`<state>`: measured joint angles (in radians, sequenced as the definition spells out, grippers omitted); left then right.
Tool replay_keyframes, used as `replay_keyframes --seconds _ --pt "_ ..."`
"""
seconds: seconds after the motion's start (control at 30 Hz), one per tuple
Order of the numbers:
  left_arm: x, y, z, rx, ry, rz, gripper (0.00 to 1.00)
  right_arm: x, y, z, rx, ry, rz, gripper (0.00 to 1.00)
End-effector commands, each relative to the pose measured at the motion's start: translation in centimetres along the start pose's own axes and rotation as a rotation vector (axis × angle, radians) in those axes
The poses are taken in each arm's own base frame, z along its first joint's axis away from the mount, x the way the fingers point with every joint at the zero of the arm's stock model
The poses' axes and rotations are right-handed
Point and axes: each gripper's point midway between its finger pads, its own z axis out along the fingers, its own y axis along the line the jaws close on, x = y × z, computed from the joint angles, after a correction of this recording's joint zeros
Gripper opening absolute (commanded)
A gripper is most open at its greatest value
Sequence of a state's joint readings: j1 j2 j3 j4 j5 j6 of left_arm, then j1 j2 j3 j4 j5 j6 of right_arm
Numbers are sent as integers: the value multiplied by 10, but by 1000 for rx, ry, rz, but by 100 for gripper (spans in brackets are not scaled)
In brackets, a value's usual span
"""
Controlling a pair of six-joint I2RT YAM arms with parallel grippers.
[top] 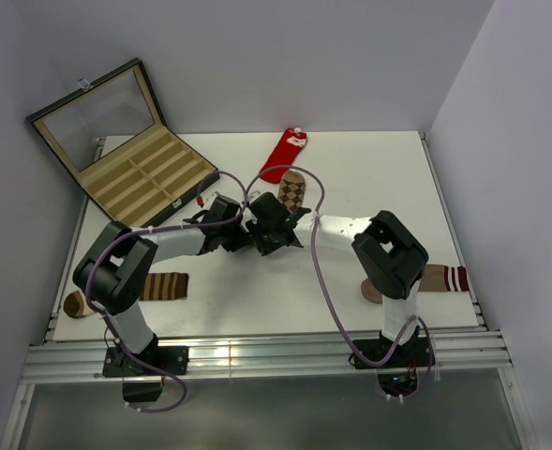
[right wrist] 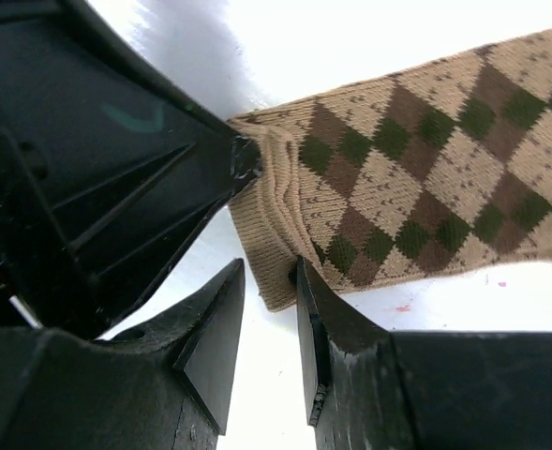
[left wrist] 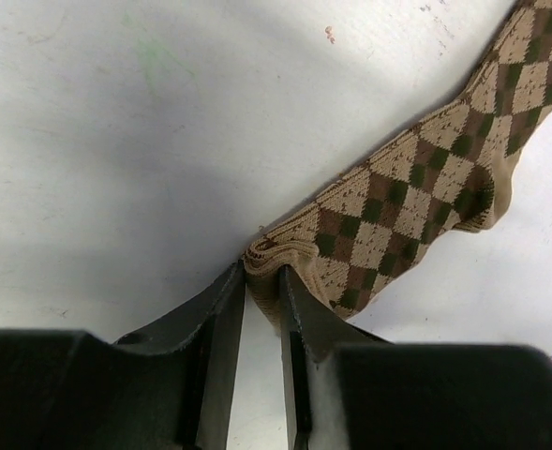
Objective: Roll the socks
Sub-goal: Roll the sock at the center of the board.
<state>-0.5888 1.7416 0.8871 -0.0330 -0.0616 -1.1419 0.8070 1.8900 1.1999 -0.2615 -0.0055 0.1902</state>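
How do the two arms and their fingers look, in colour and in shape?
Both the left arm and the right arm have bulky black joints joined by white links. A thin purple cable loops loosely along each. The fingers are black and flat, and they taper to wedge-shaped tips.

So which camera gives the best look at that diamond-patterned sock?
The left wrist view: the argyle sock runs across the frame, its cuff pinched in the left gripper. The right wrist view shows the cuff end and a large stretch of the patterned leg, close up; the top view shows just a small, distant patch.
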Motion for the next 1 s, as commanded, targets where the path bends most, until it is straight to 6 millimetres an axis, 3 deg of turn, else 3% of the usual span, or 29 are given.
replay_keyframes --seconds 0.0,0.23,0.47,0.73,0.83,0.97 --pt "11 48 -4 -165 10 11 28 32 -13 10 114 112 -63 37" --pt "3 49 -14 -156 -44 -73 29 55 -16 18 143 187 -92 37" --pt "-24 49 -46 -112 -179 -166 35 61 -20 21 165 222 -105 36" --pt "-22 57 -61 -94 -166 -150 37 69 -27 27 238 272 -150 34" --pt "-22 60 -64 -97 -169 -130 37 76 -28 30 264 301 -172 29" --pt "-22 61 -69 -87 -170 -112 37 75 -27 32 273 320 -182 1"
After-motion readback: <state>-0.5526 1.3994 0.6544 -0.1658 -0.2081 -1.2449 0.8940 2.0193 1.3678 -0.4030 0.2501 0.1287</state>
